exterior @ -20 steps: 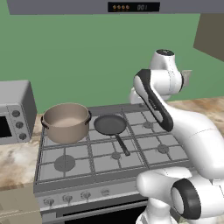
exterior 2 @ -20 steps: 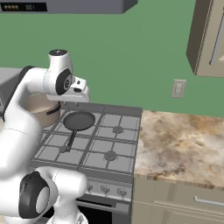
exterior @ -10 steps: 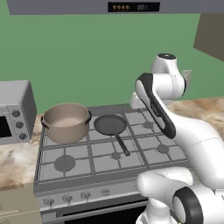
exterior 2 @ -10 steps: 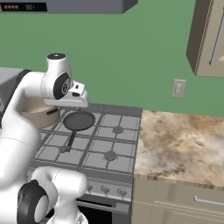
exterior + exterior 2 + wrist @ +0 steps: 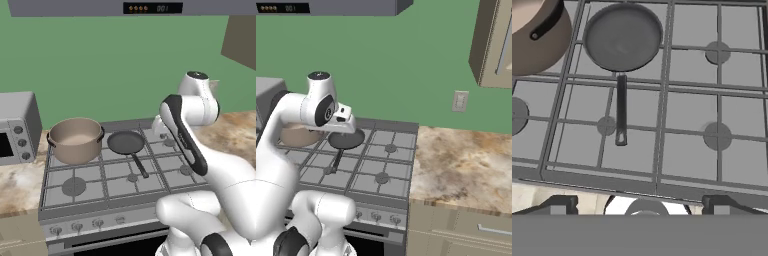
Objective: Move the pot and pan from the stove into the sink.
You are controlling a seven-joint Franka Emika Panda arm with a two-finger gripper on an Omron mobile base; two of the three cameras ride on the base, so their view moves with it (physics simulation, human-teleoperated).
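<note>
The tan pot [image 5: 75,140] stands on the stove's [image 5: 115,182] back left burner. The black pan [image 5: 126,142] sits just right of it, its long thin handle [image 5: 620,114] pointing toward the stove front. My gripper [image 5: 641,205] hangs above the stove's front middle, open, with nothing between its fingertips [image 5: 559,205]. In the hand view the pan [image 5: 623,36] lies ahead of the fingers and the pot [image 5: 534,37] at the upper left. In the right base view the gripper [image 5: 340,129] hovers just over the pan [image 5: 348,140], and the arm partly hides the pot [image 5: 298,135]. The sink is out of view.
A grey microwave [image 5: 17,127] stands on the counter left of the stove. A marble counter [image 5: 466,165] runs to the right, with a wall outlet [image 5: 459,101] and a wall cabinet [image 5: 496,45] above it. The range hood [image 5: 150,7] hangs overhead.
The jaws have spread from half shut to wide open. The hand has dropped slightly above the pan. Pot and pan have stayed put.
</note>
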